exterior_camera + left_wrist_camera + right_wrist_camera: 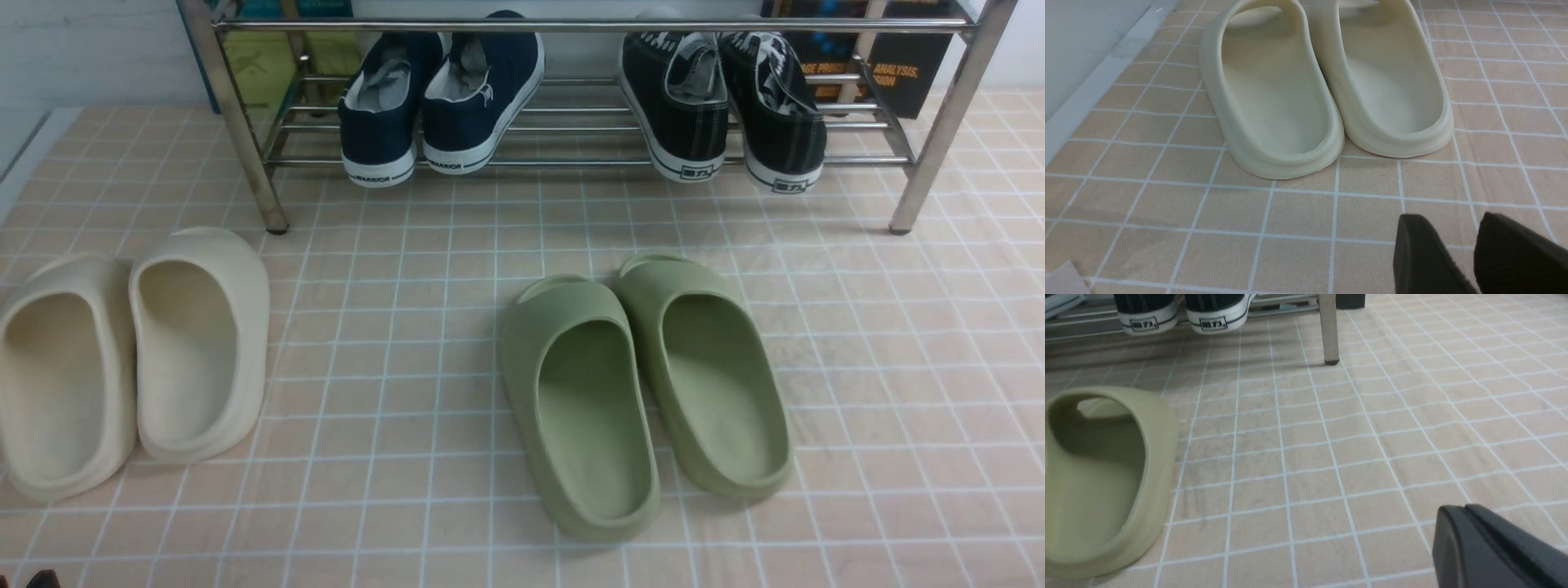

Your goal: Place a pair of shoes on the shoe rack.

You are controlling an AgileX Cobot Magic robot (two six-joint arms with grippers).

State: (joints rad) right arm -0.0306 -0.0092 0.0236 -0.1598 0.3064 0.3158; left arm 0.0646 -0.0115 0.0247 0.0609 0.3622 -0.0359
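Observation:
The two black canvas sneakers [718, 106] rest side by side on the lower bars at the right of the silver shoe rack [571, 24], heels toward me. Their heels [1180, 312] and a rack leg [1328, 330] show in the right wrist view. My left gripper [1451, 222] is open and empty, low over the tiled floor just short of the cream slides. My right gripper [1457, 508] is shut and empty, over bare floor to the right of the green slide. Both grippers are far from the sneakers.
Navy WARRIOR sneakers [441, 98] sit on the rack's left half. A pair of green foam slides [637, 392] lies mid-floor, one showing in the right wrist view [1098, 477]. Cream slides [131, 359] lie at the left, close before the left gripper [1327, 90].

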